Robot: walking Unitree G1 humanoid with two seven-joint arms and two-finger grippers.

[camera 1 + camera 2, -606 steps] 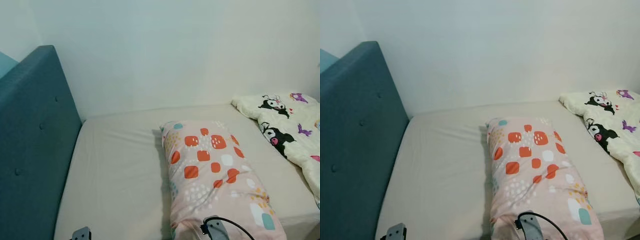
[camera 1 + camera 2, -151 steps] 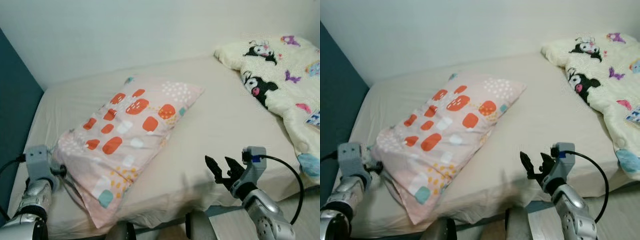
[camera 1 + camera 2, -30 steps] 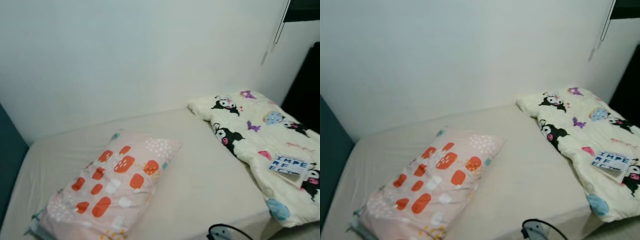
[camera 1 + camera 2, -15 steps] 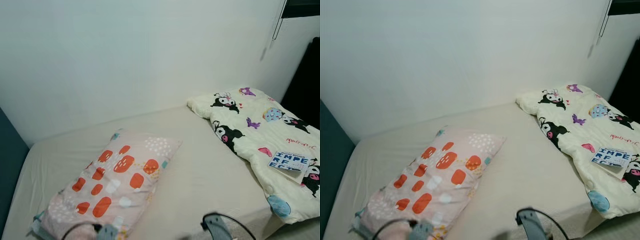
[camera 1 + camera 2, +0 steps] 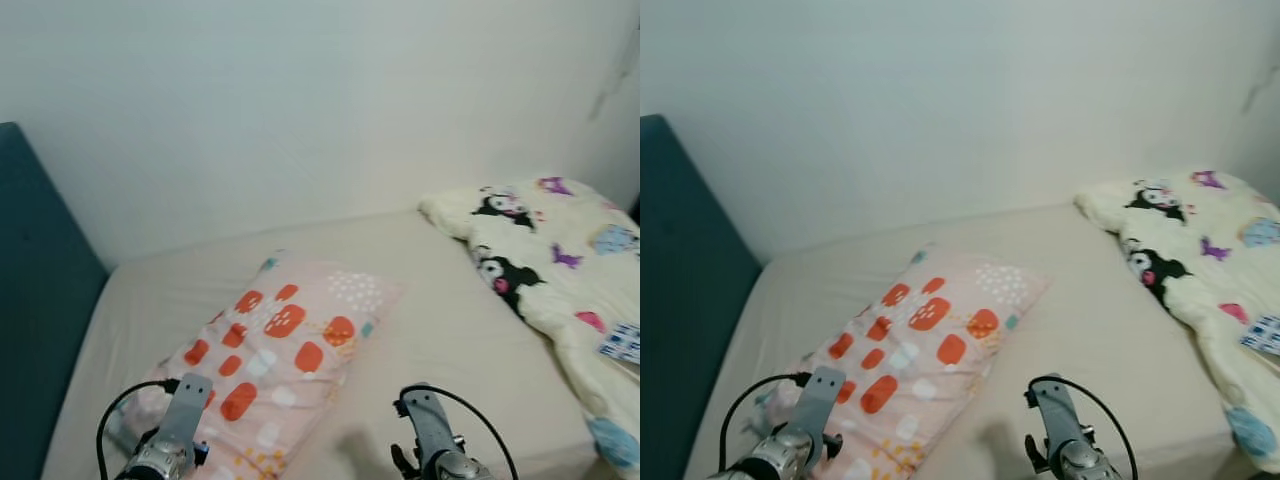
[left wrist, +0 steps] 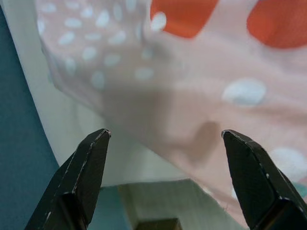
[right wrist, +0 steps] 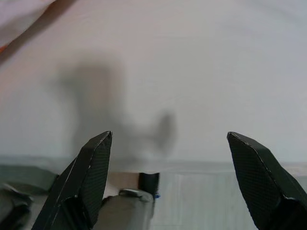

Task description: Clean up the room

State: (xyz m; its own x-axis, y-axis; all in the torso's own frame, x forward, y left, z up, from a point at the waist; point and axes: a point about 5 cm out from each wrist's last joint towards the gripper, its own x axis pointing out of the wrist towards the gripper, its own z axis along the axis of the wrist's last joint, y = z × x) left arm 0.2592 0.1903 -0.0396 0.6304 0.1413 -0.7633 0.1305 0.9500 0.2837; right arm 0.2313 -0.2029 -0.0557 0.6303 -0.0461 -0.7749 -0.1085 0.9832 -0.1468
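Observation:
A pink pillow (image 5: 285, 350) with orange and white spots lies slantwise on the beige mattress (image 5: 450, 330), its near corner toward the headboard side. A cream cartoon-print blanket (image 5: 545, 255) is bunched at the right end of the bed. My left wrist (image 5: 185, 415) rises at the bottom left over the pillow's near corner; in the left wrist view the left gripper (image 6: 163, 139) is open just above the pillow (image 6: 201, 91). My right wrist (image 5: 425, 435) rises at the bottom centre; the right gripper (image 7: 168, 141) is open above the bare sheet (image 7: 192, 62) near the bed's edge.
A teal padded headboard (image 5: 40, 300) stands along the left. A plain white wall (image 5: 320, 110) backs the bed. A small blue-and-white printed tag (image 5: 625, 343) lies on the blanket at the right edge.
The camera has swung left, bringing the headboard into view and pushing the blanket right. Both wrists have risen into view at the bottom.

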